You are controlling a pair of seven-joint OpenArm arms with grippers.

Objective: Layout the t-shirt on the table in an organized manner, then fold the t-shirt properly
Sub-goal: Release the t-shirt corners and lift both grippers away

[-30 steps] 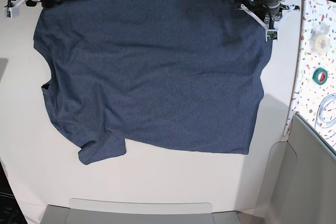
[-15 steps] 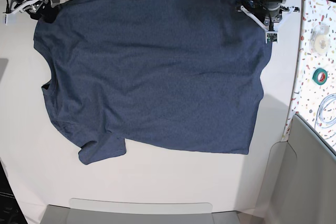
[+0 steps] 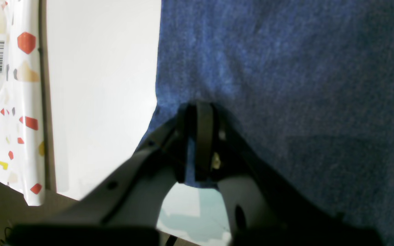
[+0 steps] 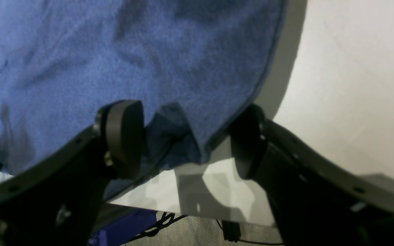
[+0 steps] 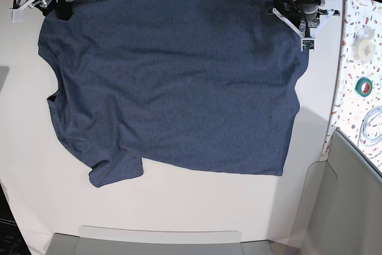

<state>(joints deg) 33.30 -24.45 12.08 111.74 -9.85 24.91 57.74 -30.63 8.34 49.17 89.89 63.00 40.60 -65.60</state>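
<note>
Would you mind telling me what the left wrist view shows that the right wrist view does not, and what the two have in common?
Only the left wrist view shows the left claw shut on the edge of the t-shirt, with a confetti-patterned strip beside the table. Only the right wrist view shows the right claw open, its pads either side of a loose cloth edge. Both show blue fabric lying on the white tabletop.

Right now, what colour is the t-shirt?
Dark heathered navy blue, plain side up; the t-shirt shows best in the base view.
</note>
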